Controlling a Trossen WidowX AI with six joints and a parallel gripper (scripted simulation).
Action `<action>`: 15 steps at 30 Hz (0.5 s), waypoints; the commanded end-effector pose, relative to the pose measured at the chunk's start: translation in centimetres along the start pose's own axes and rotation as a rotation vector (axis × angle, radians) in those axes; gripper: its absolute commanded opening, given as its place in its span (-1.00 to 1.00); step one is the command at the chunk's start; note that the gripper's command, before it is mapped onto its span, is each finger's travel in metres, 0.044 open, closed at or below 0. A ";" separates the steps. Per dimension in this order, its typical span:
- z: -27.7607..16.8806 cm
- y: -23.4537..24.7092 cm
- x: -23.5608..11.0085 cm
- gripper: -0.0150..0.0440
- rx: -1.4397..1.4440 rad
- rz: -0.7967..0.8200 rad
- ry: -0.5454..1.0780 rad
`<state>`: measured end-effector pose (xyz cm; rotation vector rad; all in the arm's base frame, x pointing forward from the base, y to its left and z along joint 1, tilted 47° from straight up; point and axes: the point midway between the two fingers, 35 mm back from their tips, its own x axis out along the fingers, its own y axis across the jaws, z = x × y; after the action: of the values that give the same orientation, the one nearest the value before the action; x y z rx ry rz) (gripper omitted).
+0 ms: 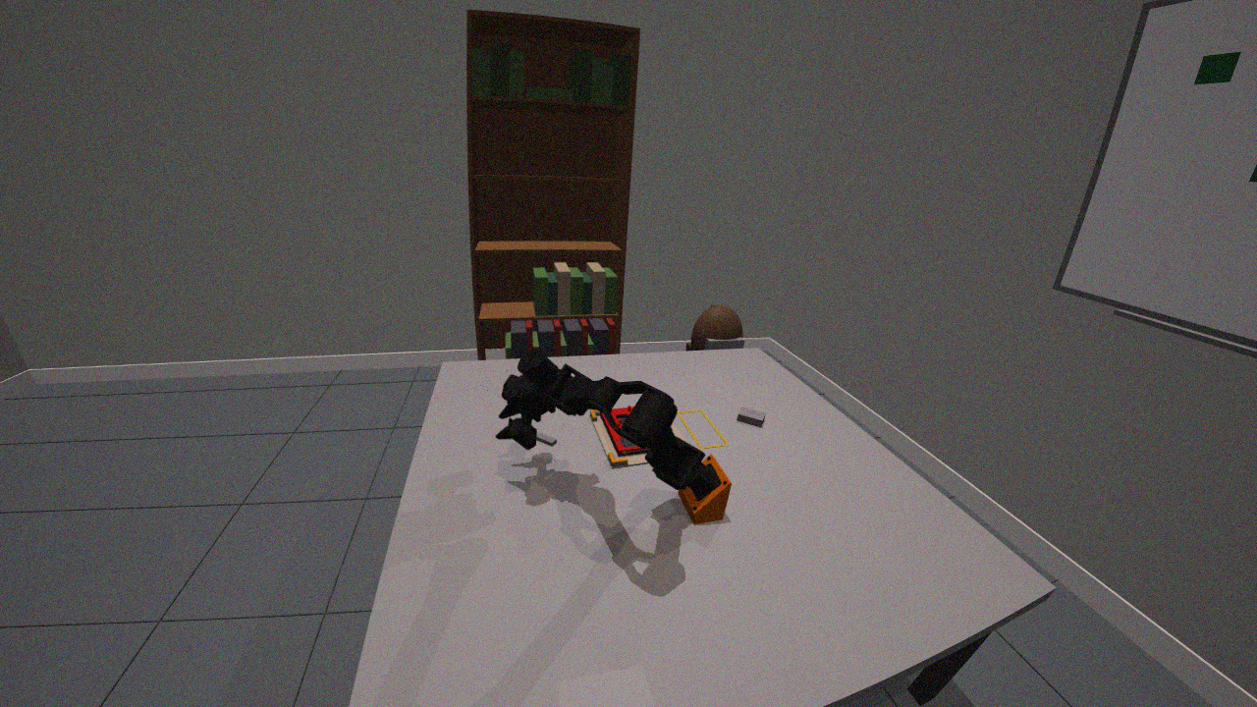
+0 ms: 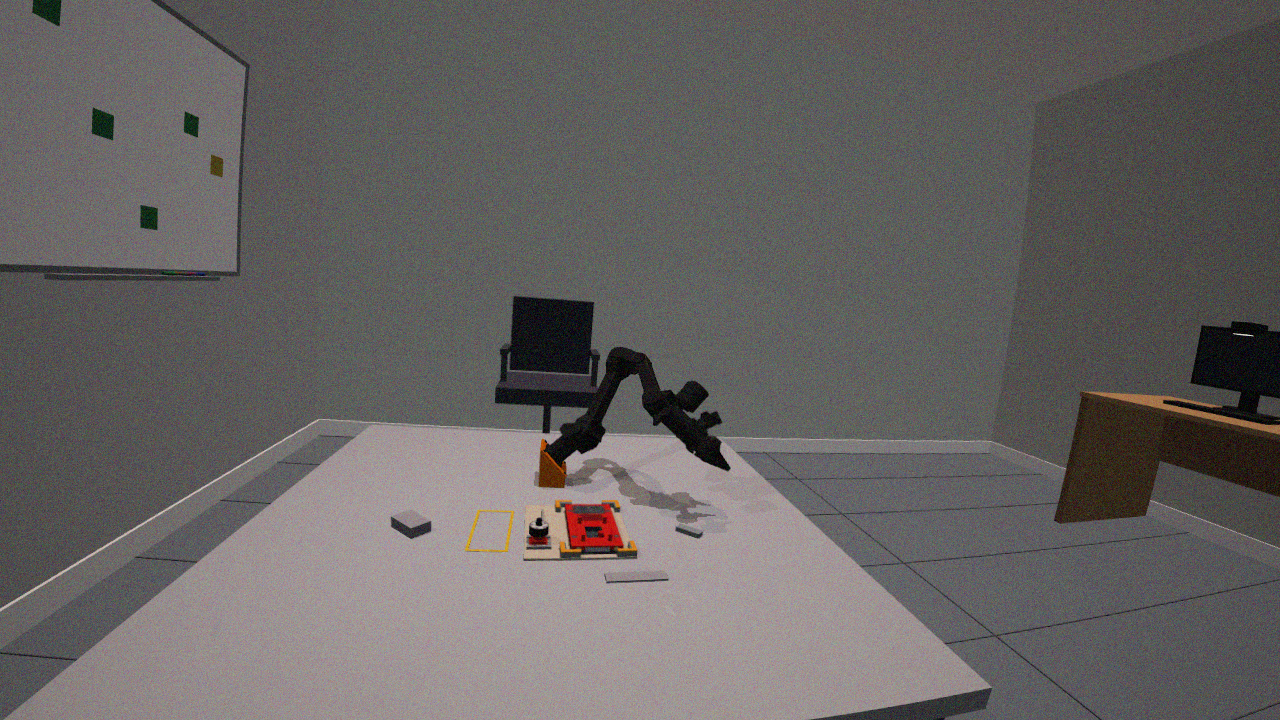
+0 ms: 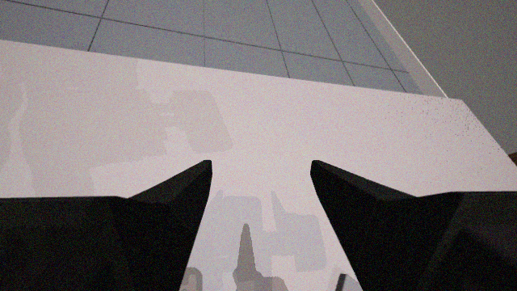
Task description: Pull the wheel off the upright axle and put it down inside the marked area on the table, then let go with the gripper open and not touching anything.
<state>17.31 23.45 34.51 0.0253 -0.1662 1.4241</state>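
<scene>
A small black wheel [image 2: 537, 528] sits on an upright axle at the left end of a beige board [image 2: 537, 551], next to a red part [image 2: 590, 526] [image 1: 622, 423]. The arm hides the wheel in the top view. The yellow outline of the marked area [image 2: 471, 531] [image 1: 715, 428] lies on the table just left of the board. My gripper [image 2: 720, 463] [image 1: 519, 429] [image 3: 262, 166] is open and empty. It points down at bare table, well to the right of the board and away from the wheel.
A grey block [image 2: 410, 522] [image 1: 749, 416] lies to the left of the marked area. A small grey piece [image 2: 689, 531] [image 1: 545, 437] lies near the gripper, and a flat grey strip [image 2: 635, 576] lies in front of the board. The arm's orange base [image 2: 550, 467] [image 1: 705, 499] stands behind the board.
</scene>
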 end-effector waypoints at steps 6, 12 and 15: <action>-5.2 -9.2 -0.4 0.53 0.440 -0.237 0.211; -9.4 -14.6 -2.7 0.53 0.762 -0.415 0.319; -11.6 -16.9 -4.4 0.53 0.927 -0.507 0.361</action>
<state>31.92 19.82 26.22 0.4224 0.6059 1.0026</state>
